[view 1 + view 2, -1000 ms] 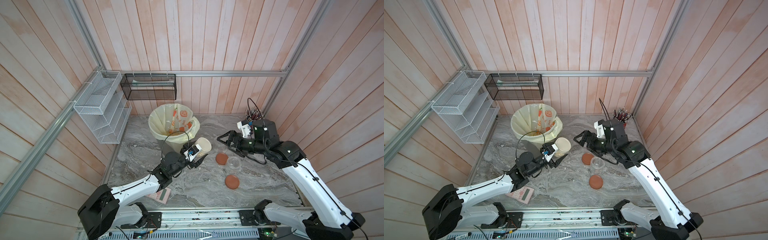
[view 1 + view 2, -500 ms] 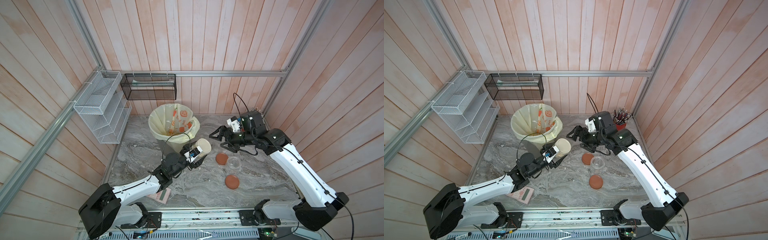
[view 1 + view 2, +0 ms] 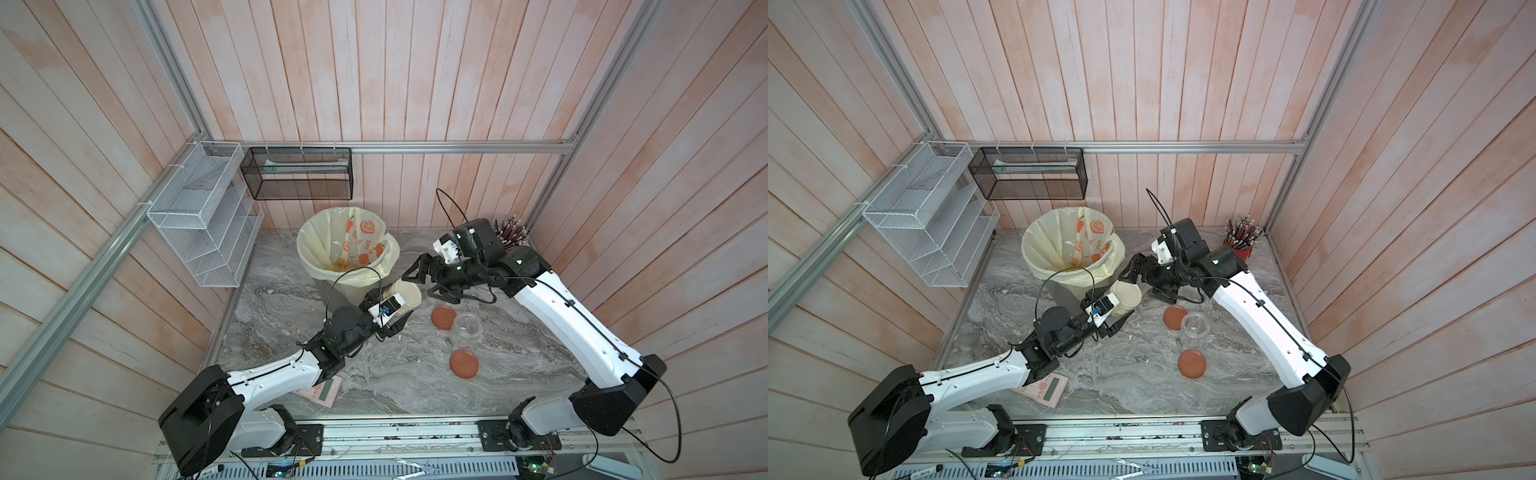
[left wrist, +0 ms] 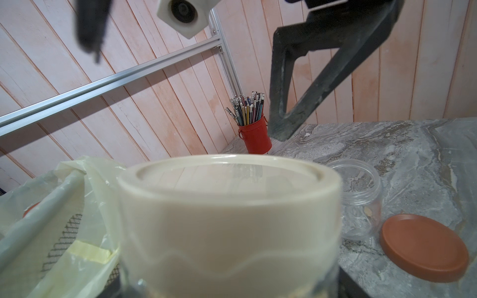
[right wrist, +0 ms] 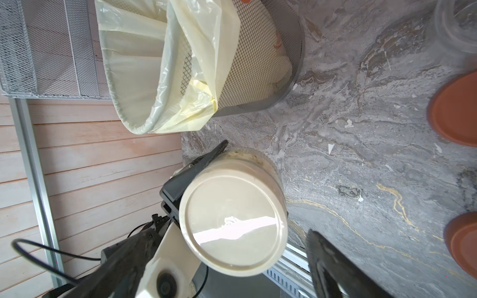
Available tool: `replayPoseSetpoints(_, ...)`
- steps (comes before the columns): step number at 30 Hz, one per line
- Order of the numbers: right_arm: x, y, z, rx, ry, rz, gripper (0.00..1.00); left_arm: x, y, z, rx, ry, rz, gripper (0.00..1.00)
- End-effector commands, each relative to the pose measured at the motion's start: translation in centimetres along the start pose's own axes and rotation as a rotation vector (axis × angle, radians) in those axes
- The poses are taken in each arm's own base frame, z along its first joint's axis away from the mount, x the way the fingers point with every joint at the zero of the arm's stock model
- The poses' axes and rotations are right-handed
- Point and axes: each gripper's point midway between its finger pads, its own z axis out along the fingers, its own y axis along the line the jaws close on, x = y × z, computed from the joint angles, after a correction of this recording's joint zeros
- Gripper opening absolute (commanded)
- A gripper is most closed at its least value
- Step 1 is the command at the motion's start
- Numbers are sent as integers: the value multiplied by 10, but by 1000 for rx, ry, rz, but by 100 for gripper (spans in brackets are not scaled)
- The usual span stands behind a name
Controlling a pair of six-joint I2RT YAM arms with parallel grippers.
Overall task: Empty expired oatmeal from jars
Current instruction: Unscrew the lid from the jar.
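My left gripper (image 3: 390, 320) is shut on a clear jar with a cream lid (image 3: 408, 294), held tilted above the table beside the bin. Pale oatmeal (image 5: 245, 154) shows through its wall. The lid (image 3: 1128, 294) faces my right gripper (image 3: 427, 283), which stands open just in front of it, one finger (image 5: 333, 265) to each side and not closed on it. In the left wrist view the lid (image 4: 227, 206) fills the foreground and hides my own jaws. An open, nearly empty jar (image 3: 468, 326) stands on the table with two terracotta lids (image 3: 443, 318) (image 3: 464, 363) lying by it.
A grey mesh bin with a cream orange-print liner (image 3: 345, 249) stands behind the held jar. A red pencil cup (image 3: 1239, 245) is in the back right corner. A pink calculator (image 3: 1046, 388) lies near the front edge. A white wire rack (image 3: 203, 224) and a black mesh basket (image 3: 297, 172) hang on the walls.
My right gripper has swung left from near the pencil cup to the cream lid and has opened a little wider. The left arm with the jar has barely moved.
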Motion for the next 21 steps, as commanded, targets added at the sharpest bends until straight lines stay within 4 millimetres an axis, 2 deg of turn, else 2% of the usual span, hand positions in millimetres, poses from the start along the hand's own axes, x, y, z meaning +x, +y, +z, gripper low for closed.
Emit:
replayPoseSetpoints(1,2,5,3,39,18,-58,98,-20,7,-3,-33,-83,16,20)
replayPoseSetpoints(7,2,2,15,97,58,-81,98,-21,7,-4,-35,-87,18,20)
replayPoseSetpoints(12,0,-6,13,161,51,-110,98,-23,8,-4,-37,-92,22,20)
replayPoseSetpoints(21,10,-9,23,187,96,-135,98,-23,8,-4,-36,-92,17,20)
